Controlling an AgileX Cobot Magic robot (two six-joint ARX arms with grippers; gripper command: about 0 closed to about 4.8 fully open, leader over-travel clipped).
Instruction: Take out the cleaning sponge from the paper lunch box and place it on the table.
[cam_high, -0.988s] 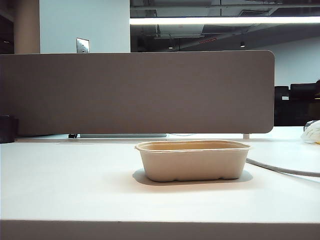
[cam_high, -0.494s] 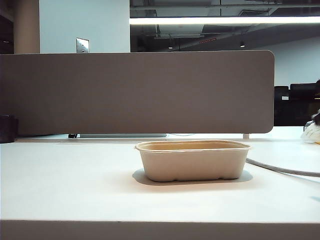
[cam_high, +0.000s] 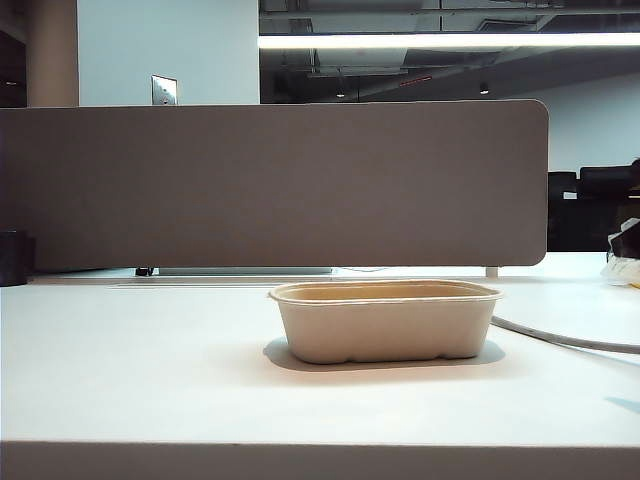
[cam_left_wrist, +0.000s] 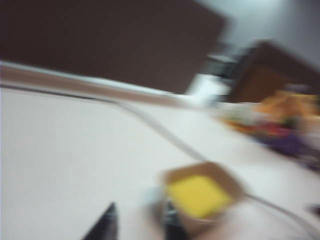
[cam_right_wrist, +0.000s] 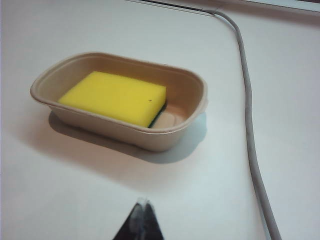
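Sponge lies in the lunch box; both grippers hang clear of it.

Above the white table (cam_high: 140, 370), the left gripper (cam_left_wrist: 137, 222), badly blurred, shows its fingers slightly parted and empty. The paper lunch box (cam_right_wrist: 122, 130) stands mid-table before the divider panel (cam_high: 270, 185), holding the cleaning sponge (cam_right_wrist: 114, 97) yellow face up. A grey cable (cam_right_wrist: 247, 115) runs right of it. The right gripper (cam_right_wrist: 142, 207) is pressed closed, empty.

little of the robot shows. the left pincer (cam_left_wrist: 135, 225) appears in its wrist view as two dark, near-black fingers (cam_left_wrist: 104, 227), tapering and blurred. the right pincer (cam_right_wrist: 141, 222) shows in its wrist view as two dark, glossy, narrow fingertips, edges catching pale light. no cables, screws or markings can be made out.
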